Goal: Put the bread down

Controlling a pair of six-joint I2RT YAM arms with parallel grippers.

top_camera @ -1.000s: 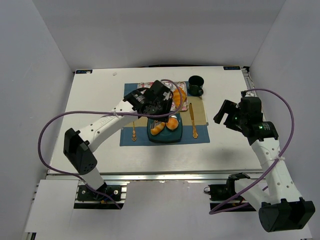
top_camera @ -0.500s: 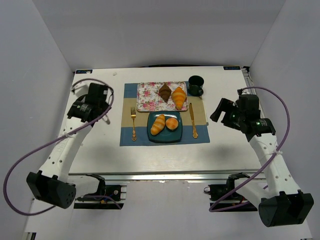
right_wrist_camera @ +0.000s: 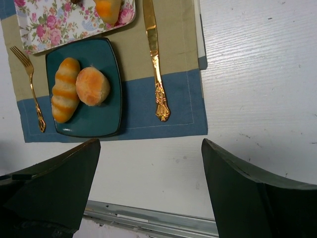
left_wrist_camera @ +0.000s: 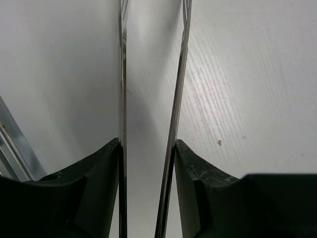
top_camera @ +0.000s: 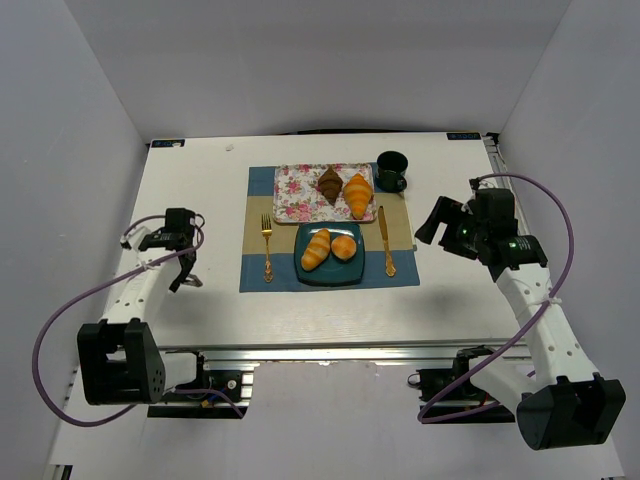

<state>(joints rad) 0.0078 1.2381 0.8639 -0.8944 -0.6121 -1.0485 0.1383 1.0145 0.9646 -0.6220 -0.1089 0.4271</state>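
bread (top_camera: 329,247) on plate (top_camera: 330,275), left hand (top_camera: 188,277) well apart

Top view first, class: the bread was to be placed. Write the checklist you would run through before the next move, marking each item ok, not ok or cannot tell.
1. The striped roll lies on the teal plate: ok.
2. The round bun lies on the plate beside the roll: ok.
3. The left claw is empty, left of the placemat: ok.
4. The right claw is open and empty, right of the placemat: ok.
5. The fork and the knife lie flat on the placemat, either side of the plate: ok.
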